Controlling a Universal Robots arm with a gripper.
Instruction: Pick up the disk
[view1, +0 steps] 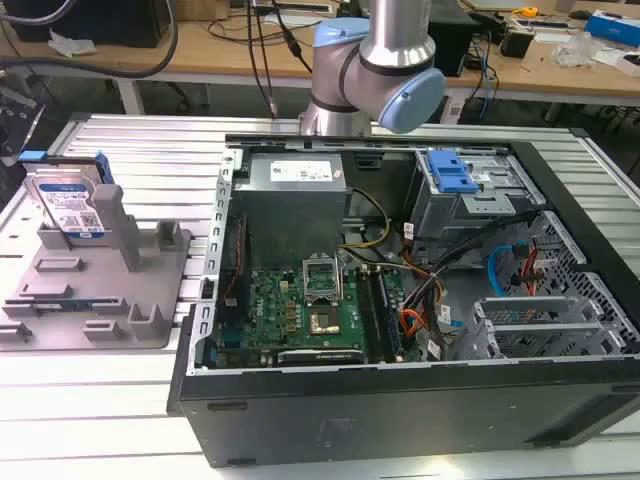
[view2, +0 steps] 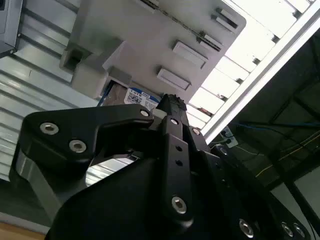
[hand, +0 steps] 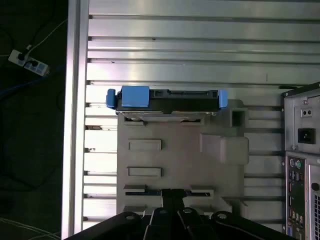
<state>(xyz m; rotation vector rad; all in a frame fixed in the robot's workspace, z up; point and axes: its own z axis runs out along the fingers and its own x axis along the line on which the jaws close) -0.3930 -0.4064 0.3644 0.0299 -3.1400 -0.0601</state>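
Note:
The disk (view1: 70, 205) stands upright on its edge in the grey holder (view1: 100, 290) at the exterior view's left, its blue-and-white label facing forward. From above, in the first wrist view, the disk (hand: 167, 100) appears edge-on with blue rails at both ends, at the far side of the holder (hand: 175, 160). My gripper (hand: 172, 192) hangs over the holder's near edge, shut with nothing between its fingertips and well apart from the disk. In the second wrist view the black gripper (view2: 172, 100) partly hides the disk's label (view2: 140, 96).
An open computer case (view1: 400, 300) lies on the slatted aluminium table (view1: 150, 140), right of the holder, with a blue latch (view1: 450, 172) on its drive bay. The arm (view1: 370, 60) rises behind the case. A power strip (hand: 27, 60) lies on the floor past the table edge.

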